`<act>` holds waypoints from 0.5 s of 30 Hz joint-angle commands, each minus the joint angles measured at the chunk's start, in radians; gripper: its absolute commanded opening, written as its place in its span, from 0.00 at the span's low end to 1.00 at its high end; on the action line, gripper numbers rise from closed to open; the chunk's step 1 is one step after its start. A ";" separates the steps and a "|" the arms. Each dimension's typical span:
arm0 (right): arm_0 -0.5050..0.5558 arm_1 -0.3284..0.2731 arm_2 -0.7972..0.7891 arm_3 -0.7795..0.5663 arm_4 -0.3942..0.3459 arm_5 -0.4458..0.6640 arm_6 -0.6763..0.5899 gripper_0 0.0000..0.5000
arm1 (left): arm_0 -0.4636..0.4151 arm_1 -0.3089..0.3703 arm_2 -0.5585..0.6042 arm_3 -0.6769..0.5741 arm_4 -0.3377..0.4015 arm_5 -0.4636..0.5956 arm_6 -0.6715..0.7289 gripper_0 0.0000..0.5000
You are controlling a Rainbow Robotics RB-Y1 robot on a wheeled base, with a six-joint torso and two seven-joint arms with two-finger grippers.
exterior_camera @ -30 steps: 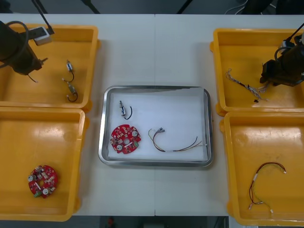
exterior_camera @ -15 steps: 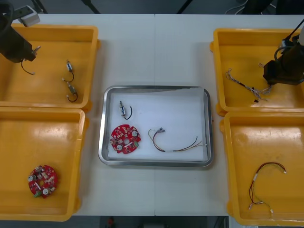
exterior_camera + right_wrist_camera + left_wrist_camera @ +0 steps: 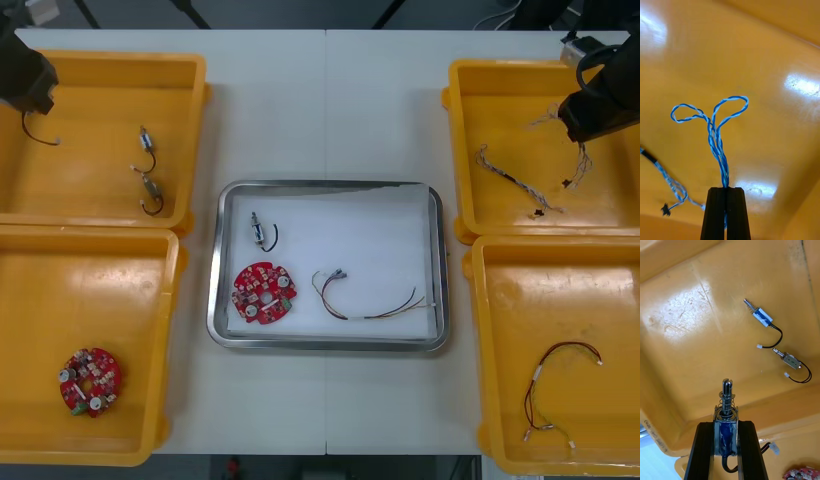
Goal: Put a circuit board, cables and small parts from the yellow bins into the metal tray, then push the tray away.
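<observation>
Simultaneously, left gripper pinches 1 small metal part; right gripper pinches the twisted cable above a yellow bin.

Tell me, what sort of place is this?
Likely an electronics kitting bench: yellow bins flank a tray holding a board. Left gripper holds a small part, right gripper a cable, over the far bins.

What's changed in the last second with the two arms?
The right gripper rose from the far right yellow bin, lifting a twisted blue and white cable. The left gripper, shut on a small metal part, rose higher. The metal tray and its contents stayed put.
</observation>
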 commanded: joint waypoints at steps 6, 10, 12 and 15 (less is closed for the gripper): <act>-0.014 -0.077 -0.154 -0.209 0.005 0.192 0.096 0.00 | 0.236 0.050 0.261 -0.341 -0.076 0.130 0.447 0.00; 0.013 -0.077 -0.185 -0.313 0.005 0.245 0.090 0.00 | 0.288 0.035 0.301 -0.424 -0.074 0.196 0.547 0.00; 0.029 -0.077 -0.200 -0.359 0.005 0.266 0.085 0.00 | 0.301 0.017 0.316 -0.441 -0.074 0.224 0.582 0.00; 0.067 -0.074 -0.234 -0.441 0.004 0.303 0.079 0.00 | 0.311 -0.012 0.324 -0.461 -0.073 0.255 0.648 0.00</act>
